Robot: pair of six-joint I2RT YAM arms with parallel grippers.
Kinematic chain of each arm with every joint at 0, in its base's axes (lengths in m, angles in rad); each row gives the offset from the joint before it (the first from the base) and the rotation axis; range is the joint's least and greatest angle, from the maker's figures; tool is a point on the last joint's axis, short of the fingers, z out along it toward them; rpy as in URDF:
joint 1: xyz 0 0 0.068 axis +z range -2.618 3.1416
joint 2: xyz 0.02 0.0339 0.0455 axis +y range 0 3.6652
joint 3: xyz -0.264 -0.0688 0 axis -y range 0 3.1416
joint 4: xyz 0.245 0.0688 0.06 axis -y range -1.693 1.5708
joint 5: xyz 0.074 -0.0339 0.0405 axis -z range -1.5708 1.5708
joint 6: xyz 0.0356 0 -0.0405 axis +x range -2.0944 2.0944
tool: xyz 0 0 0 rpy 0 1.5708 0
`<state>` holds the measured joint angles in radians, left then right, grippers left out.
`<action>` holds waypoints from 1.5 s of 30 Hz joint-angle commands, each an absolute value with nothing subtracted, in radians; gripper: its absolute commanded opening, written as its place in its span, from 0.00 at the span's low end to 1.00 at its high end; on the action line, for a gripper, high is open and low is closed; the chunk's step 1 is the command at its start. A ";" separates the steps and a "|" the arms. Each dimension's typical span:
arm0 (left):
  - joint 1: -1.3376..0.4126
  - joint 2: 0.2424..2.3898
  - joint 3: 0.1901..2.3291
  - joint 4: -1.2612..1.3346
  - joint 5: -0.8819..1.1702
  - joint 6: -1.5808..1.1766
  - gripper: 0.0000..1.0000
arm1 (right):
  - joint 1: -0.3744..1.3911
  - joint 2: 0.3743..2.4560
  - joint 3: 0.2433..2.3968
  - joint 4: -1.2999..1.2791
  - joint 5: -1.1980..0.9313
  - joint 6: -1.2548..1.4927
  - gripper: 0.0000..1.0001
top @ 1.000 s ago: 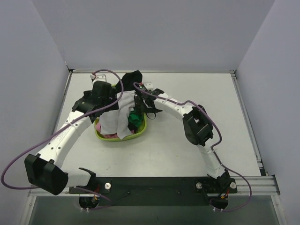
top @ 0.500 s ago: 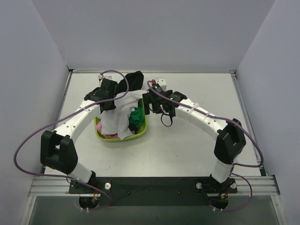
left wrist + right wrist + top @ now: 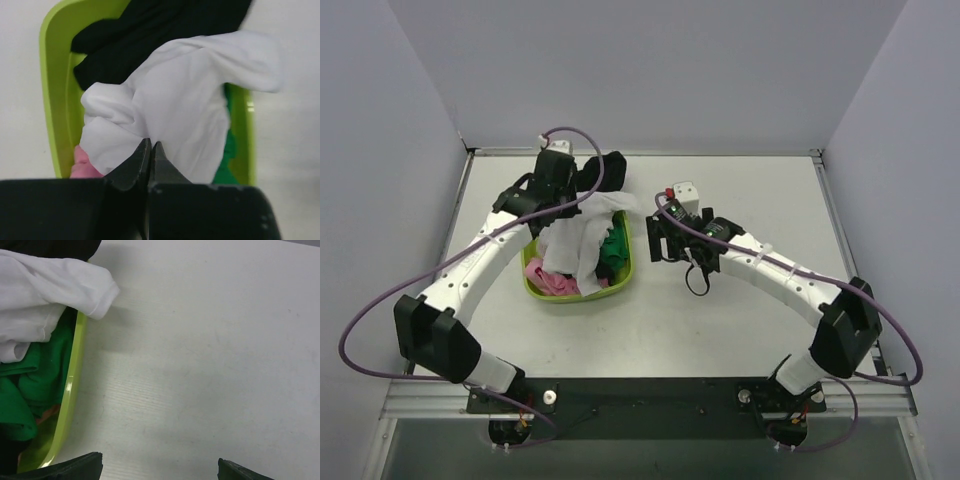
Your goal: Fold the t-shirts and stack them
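Within last second, left gripper (image 3: pixel 150 146) clamped together, pinching fold of white t-shirt (image 3: pixel 185 100) heaped in lime green basket (image 3: pixel 50 80), likely to haul it out for folding. Right gripper (image 3: pixel 159 471), fingers spread and empty, drew back over table (image 3: pixel 215 340) beside basket, giving room.

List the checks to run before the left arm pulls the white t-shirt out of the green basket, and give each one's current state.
1. Is the left gripper shut: ok.
2. Is the white t-shirt pinched in it: cannot tell; the tips meet right at a fold of the cloth.
3. Is the right gripper open and out of the basket: ok; it is over the table beside the basket.
4. Is the white t-shirt free of the others: not ok; the black t-shirt touches it, and the green t-shirt lies under it.
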<state>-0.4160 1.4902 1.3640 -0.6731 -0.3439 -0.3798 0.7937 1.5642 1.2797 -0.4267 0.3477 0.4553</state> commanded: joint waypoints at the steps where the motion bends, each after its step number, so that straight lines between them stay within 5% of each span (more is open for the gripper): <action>1: -0.527 1.393 1.644 -0.618 -0.192 -0.362 0.00 | 0.789 1.386 1.214 -0.455 0.494 0.512 1.00; 10: -0.715 1.522 1.946 -0.488 0.132 -0.419 0.00 | 0.764 0.939 1.131 -0.554 0.679 0.551 1.00; 16: -0.844 1.669 2.109 -0.457 0.179 -0.428 0.00 | 0.761 0.842 1.169 -0.678 0.730 0.557 1.00; 22: -0.940 1.796 2.134 -0.443 0.134 -0.425 0.00 | 0.761 0.787 1.140 -0.706 0.735 0.578 1.00; 26: -0.968 1.821 1.936 -0.348 0.089 -0.446 0.00 | 0.762 0.805 1.140 -0.726 0.707 0.581 1.00; 27: -0.966 1.831 1.871 -0.324 0.075 -0.452 0.09 | 0.764 0.819 1.140 -0.732 0.700 0.578 1.00; 28: -0.968 1.838 1.844 -0.327 0.025 -0.453 0.30 | 0.764 0.824 1.141 -0.733 0.686 0.580 1.00; 29: -0.966 1.842 1.830 -0.336 0.002 -0.449 0.73 | 0.764 0.828 1.138 -0.735 0.680 0.578 1.00; 30: -0.966 1.854 1.825 -0.382 -0.088 -0.434 0.90 | 0.767 0.836 1.138 -0.735 0.677 0.575 1.00; 38: -0.963 1.775 1.855 -0.681 -0.388 -0.445 0.95 | 0.779 0.874 1.089 -0.692 0.649 0.578 1.00; 45: -0.936 1.648 1.600 -0.758 -0.482 -0.600 0.95 | 0.802 0.923 1.005 -0.629 0.606 0.607 1.00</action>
